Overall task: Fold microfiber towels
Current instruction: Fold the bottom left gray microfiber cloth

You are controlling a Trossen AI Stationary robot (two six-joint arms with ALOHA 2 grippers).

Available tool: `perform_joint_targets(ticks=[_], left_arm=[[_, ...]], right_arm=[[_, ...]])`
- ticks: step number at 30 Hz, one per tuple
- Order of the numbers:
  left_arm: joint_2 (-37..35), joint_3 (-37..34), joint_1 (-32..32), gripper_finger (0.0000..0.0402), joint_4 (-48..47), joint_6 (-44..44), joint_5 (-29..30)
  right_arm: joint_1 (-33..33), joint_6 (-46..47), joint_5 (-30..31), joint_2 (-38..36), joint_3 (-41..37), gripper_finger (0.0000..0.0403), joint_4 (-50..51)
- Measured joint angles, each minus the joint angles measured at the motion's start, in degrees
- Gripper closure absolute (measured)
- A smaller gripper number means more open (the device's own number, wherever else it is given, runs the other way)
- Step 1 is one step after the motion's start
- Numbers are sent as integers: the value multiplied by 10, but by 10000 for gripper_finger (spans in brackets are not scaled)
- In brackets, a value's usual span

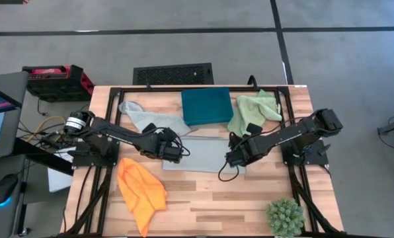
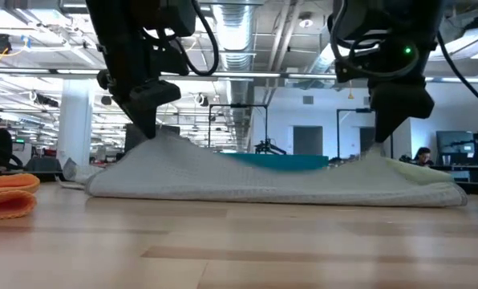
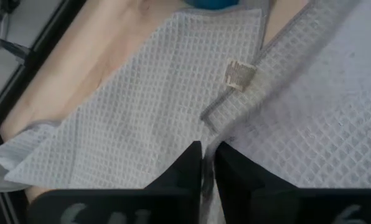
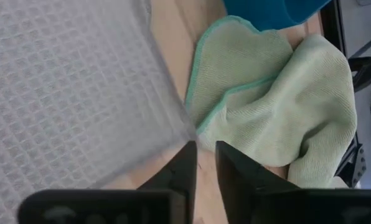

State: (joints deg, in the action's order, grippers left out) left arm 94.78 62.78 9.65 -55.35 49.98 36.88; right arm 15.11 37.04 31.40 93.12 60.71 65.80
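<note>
Low view: teal box mostly hidden behind grey towel

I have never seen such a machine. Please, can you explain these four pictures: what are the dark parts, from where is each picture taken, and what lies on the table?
Two dark robot arms work at a wooden table. One camera looks from above, one from table height, and one sits on each wrist. The left gripper and the right gripper each let go of one end of a pale blue-grey waffle-weave towel. Also there: a second pale blue-grey towel, a bright orange towel, a light green towel, a dark teal box and a spiky green plant ball.
</note>
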Motion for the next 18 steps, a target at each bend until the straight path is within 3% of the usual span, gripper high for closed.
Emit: perform_joint_targets(ticks=[10, 14, 18], left_arm=[[0, 0, -11, 275, 4, -15, -10], [-1, 1, -4, 259, 15, -17, -28], [-12, 2, 44, 255, 41, -43, -34]], right_arm=[[-26, -9, 0, 0, 0, 238, 0], [-33, 2, 0, 0, 4, 220, 3], [-13, 4, -5, -11, 19, 212, 4]])
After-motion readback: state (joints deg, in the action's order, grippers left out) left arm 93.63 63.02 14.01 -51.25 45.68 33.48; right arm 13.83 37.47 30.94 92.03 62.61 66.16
